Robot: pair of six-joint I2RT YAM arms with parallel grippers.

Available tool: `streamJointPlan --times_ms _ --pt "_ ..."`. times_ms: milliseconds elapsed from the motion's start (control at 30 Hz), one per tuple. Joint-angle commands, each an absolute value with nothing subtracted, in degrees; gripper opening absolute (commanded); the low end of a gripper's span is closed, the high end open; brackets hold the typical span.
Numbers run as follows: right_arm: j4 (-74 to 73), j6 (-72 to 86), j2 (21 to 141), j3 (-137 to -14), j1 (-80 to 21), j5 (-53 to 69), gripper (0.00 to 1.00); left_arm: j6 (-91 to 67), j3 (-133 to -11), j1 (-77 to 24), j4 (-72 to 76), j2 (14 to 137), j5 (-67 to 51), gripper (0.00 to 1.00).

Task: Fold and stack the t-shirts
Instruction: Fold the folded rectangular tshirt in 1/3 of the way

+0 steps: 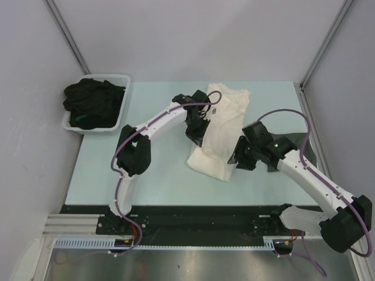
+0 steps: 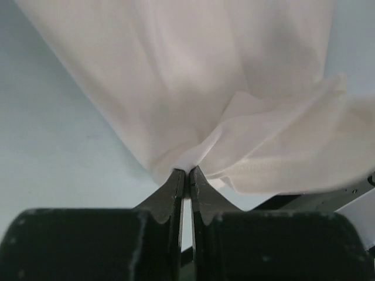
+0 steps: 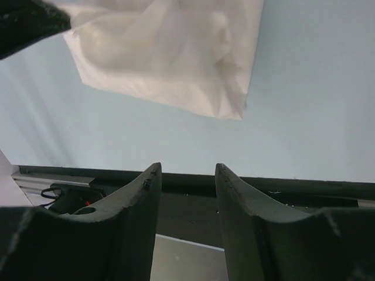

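Note:
A cream-white t-shirt [image 1: 225,120] lies partly folded in the middle of the pale table. My left gripper [image 1: 198,136] is shut on a bunch of the shirt's left edge; in the left wrist view the fingertips [image 2: 179,177] pinch the cream cloth [image 2: 193,76]. My right gripper [image 1: 237,159] stands open beside the shirt's near right corner, holding nothing. In the right wrist view its jaws [image 3: 187,170] are apart over the table's near edge, with the shirt [image 3: 164,52] further off. Black t-shirts [image 1: 94,102] are piled in a tub. A dark grey t-shirt [image 1: 312,149] lies at the right edge, partly hidden by the right arm.
The white plastic tub [image 1: 88,130] stands at the back left corner of the table. A black rail [image 1: 205,213] runs along the near edge between the arm bases. Grey walls close in on both sides and behind.

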State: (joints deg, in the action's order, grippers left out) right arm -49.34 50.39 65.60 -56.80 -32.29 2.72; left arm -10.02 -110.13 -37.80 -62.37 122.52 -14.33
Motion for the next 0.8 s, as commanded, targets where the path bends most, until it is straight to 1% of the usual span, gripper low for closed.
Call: streamJointPlan --times_ms 0,267,633,767 --pt "-53.6 48.9 63.5 -62.4 -30.7 0.0 0.47 -9.9 -119.2 -37.5 -60.3 126.8 -15.5 0.1" --pt "-58.5 42.2 65.2 -67.5 -25.1 0.9 0.48 -12.6 -131.7 -35.0 -56.2 133.9 -13.4 0.09" --pt "-57.7 39.0 68.5 -68.9 -23.3 2.3 0.49 -14.2 -133.0 -30.9 -48.1 136.5 -12.6 0.11" --pt "-56.9 38.7 69.4 -69.0 -22.9 2.9 0.49 -14.3 -134.6 -30.3 -46.0 139.0 -14.8 0.13"
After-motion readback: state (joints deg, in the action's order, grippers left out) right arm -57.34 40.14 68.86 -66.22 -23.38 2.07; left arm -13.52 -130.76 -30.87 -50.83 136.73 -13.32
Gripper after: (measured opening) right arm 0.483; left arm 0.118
